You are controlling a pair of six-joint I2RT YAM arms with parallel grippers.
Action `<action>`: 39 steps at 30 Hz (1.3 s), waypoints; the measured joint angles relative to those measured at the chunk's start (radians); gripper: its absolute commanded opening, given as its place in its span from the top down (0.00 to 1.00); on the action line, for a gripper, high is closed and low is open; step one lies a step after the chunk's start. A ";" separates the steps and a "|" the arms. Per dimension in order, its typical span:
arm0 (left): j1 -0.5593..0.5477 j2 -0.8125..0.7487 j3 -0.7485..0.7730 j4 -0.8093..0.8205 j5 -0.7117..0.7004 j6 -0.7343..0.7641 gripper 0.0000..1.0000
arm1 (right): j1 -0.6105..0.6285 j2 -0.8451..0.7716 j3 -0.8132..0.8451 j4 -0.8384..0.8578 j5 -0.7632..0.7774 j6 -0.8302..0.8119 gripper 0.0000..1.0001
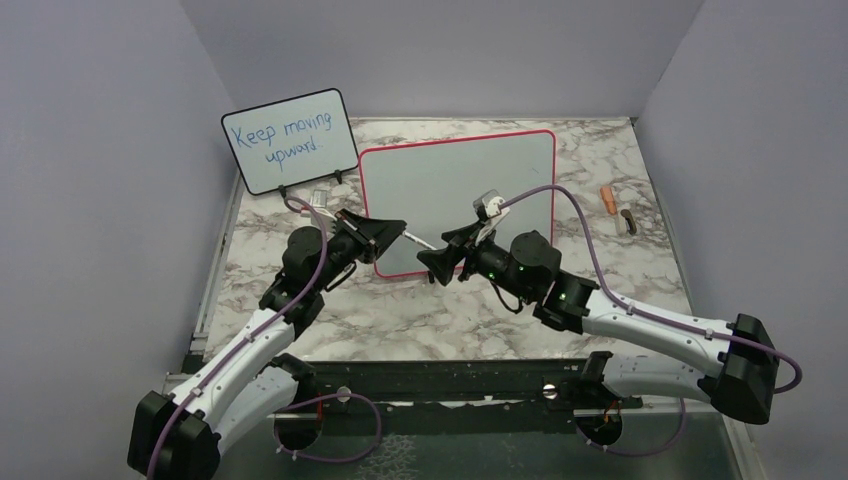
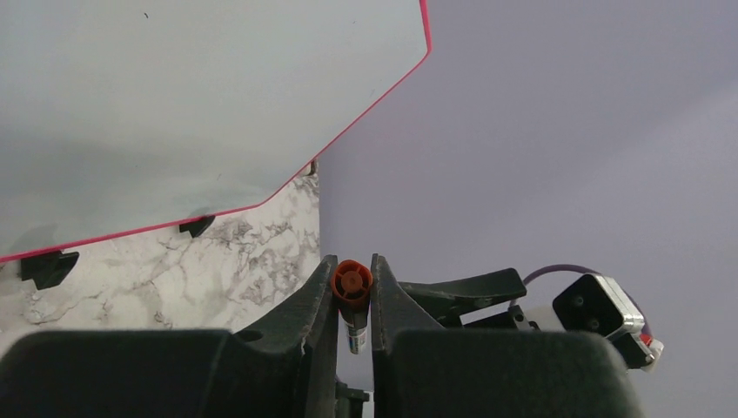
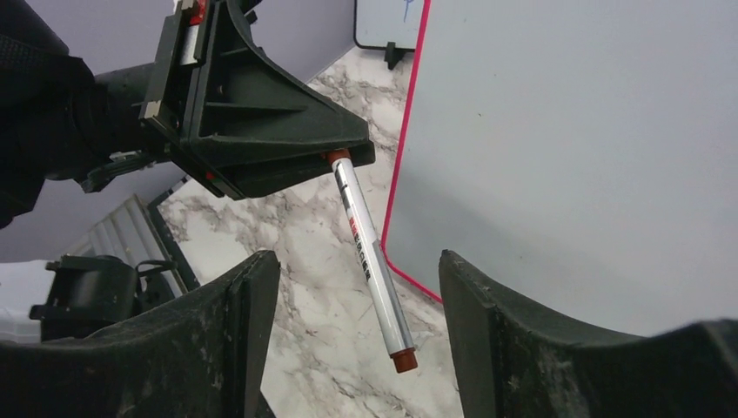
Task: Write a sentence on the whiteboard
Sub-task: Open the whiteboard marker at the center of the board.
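Note:
The whiteboard (image 1: 460,195) with its thin red frame stands tilted at the middle of the marble table, and its face (image 2: 174,104) (image 3: 574,148) is blank; no sentence shows on it. A silver marker (image 1: 418,240) with reddish-brown ends hangs slanted in front of the board's lower left corner. My left gripper (image 1: 400,232) (image 2: 352,261) is shut on the marker's upper end (image 2: 352,283). My right gripper (image 1: 445,250) (image 3: 355,257) is open, its fingers on either side of the marker's lower part (image 3: 370,261) without touching it.
A smaller black-framed board (image 1: 290,140) (image 3: 387,22) with blue writing stands at the back left. An orange piece (image 1: 607,200) and a small dark object (image 1: 628,222) lie at the right of the table. Lilac walls enclose three sides.

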State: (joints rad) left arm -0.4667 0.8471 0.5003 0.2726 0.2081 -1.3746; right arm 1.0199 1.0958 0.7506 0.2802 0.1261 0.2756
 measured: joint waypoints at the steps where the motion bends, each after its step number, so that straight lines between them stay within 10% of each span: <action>1: 0.000 0.000 -0.001 0.003 0.000 -0.008 1.00 | 0.000 0.000 -0.006 0.012 0.002 0.010 0.22; 39: 0.000 -0.008 -0.058 0.128 0.034 -0.223 1.00 | -0.053 0.094 -0.058 0.281 -0.100 0.218 0.62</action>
State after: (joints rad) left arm -0.4667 0.8391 0.4427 0.4007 0.2417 -1.5974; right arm 0.9665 1.1900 0.6922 0.5610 0.0265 0.4934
